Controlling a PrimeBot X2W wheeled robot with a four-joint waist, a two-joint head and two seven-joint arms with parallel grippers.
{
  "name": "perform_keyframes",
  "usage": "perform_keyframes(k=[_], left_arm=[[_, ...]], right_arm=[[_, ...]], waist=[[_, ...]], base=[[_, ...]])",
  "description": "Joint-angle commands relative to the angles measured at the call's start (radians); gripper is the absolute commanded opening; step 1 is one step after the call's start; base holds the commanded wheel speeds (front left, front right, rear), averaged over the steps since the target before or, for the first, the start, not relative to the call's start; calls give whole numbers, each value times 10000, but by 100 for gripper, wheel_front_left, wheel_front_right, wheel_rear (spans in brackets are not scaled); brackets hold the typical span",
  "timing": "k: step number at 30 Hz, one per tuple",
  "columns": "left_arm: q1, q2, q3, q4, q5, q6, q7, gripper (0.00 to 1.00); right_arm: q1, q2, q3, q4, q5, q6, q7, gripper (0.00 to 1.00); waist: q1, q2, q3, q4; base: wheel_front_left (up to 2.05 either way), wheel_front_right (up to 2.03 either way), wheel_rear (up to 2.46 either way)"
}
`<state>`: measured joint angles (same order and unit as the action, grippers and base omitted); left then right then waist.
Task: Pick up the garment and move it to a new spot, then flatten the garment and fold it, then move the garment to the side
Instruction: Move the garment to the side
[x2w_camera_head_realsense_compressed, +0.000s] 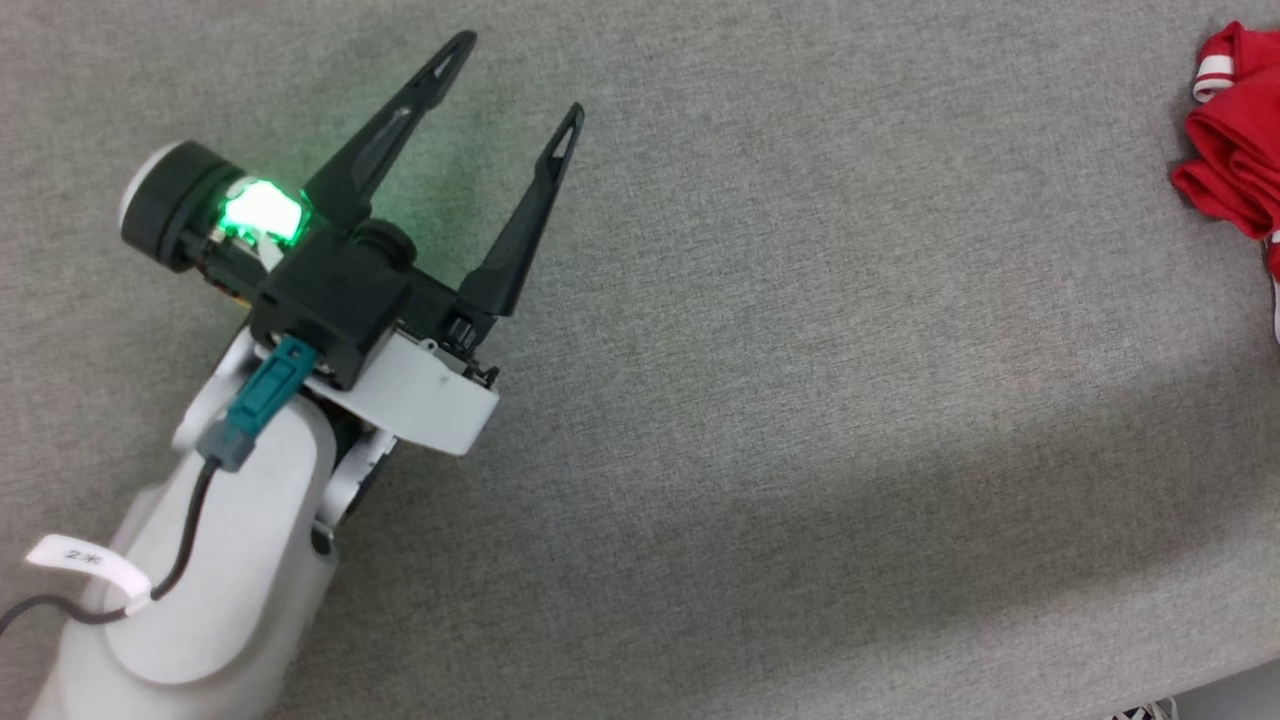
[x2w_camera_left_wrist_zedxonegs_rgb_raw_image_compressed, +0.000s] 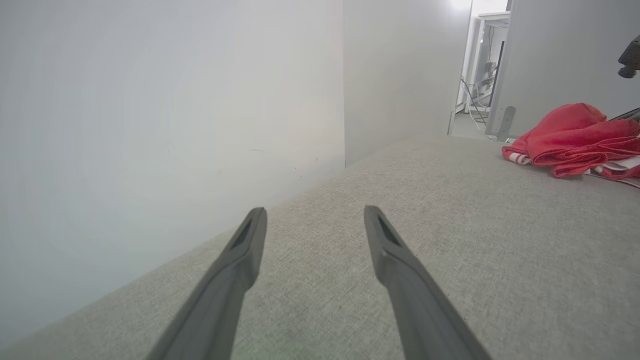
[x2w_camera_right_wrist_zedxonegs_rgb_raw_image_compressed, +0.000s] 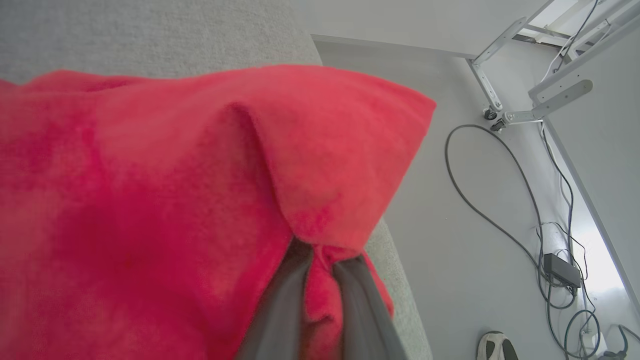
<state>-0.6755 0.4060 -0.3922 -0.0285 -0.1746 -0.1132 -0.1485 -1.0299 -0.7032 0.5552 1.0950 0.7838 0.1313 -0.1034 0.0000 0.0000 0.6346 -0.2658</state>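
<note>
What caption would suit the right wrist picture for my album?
Right gripper shut on a fold of the red garment, grey surface behind.

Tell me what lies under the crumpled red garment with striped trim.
Grey woven tabletop carries the crumpled red garment; the right gripper pinches a fold of it. Whatever sits beneath the heap is covered.

surface: grey cloth (x2w_camera_head_realsense_compressed: 800, 400) | wall: white (x2w_camera_left_wrist_zedxonegs_rgb_raw_image_compressed: 150, 125) | floor: cables (x2w_camera_right_wrist_zedxonegs_rgb_raw_image_compressed: 446, 152), power brick (x2w_camera_right_wrist_zedxonegs_rgb_raw_image_compressed: 562, 270), shoe (x2w_camera_right_wrist_zedxonegs_rgb_raw_image_compressed: 495, 346)

Bright, even light; green lamp (x2w_camera_head_realsense_compressed: 262, 212) glares; garment (x2w_camera_right_wrist_zedxonegs_rgb_raw_image_compressed: 150, 200) blurred close up.
</note>
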Motion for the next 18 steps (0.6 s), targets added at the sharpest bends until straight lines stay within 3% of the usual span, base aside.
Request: perform_keyframes(k=[1,3,14,18], left_arm=[[78,47,34,-105,-59,77,63,100],[150,85,46,-121,-92,103,105,100],[1237,-274,282,537,-637,629,-664,100],[1790,-445,440,946,-940,795,-849,100]], right_arm=[[-101,77,138,120,122,-11,-85,21],[-147,61,222,241,232,-11,-240,100],[126,-614,1038,-222,530,-11,-1122,100],[443,-569,1344,-610,610,-11,-1282,100]], waist=[[0,0,2,-22],[0,0,-59,-27],[0,0,-1404,273],[0,0,-1961,454]], base=[[0,0,0],[0,0,0],[0,0,0],[0,0,0]])
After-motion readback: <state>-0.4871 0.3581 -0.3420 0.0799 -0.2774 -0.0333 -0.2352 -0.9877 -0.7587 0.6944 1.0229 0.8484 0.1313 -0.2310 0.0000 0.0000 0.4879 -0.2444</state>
